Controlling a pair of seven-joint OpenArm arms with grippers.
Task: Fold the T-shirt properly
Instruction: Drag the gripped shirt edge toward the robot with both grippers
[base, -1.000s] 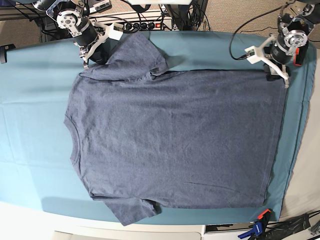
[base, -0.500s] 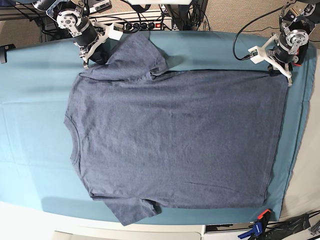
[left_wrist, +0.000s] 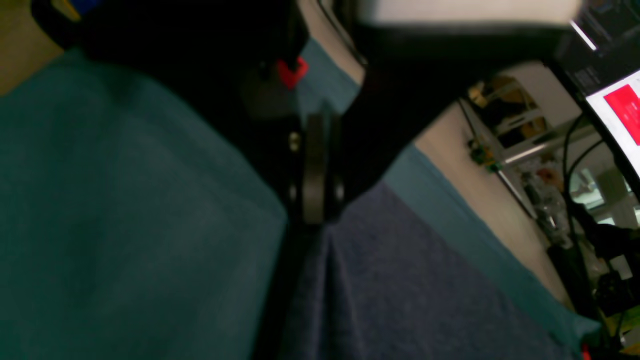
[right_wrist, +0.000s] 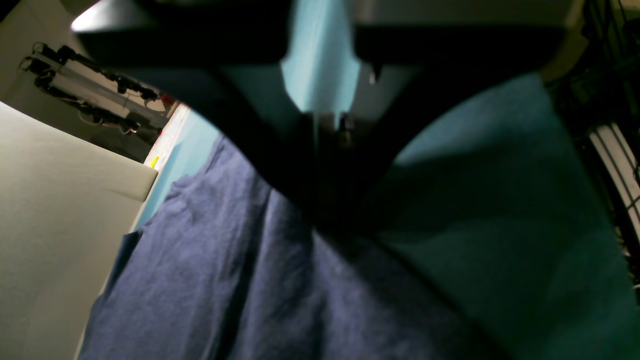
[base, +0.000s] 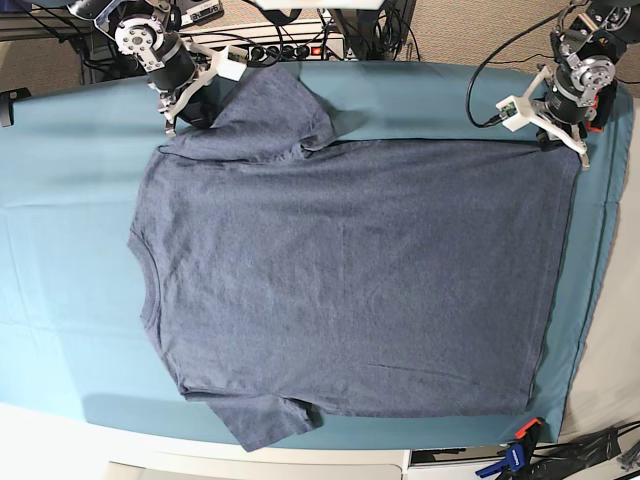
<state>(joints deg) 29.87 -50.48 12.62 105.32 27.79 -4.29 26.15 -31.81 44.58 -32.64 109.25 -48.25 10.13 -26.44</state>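
T-shirt lay flat, spread across teal cloth on worktop | left gripper jaws clenched on hem corner at far edge | right gripper jaws clenched on shoulder by upper sleeve | lettering not visible

text: none legible | t-shirt: plain side up, no lettering shown

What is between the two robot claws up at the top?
The T-shirt's top edge runs from the right gripper to the left gripper, with bare teal cloth just beyond. The base view shows it.
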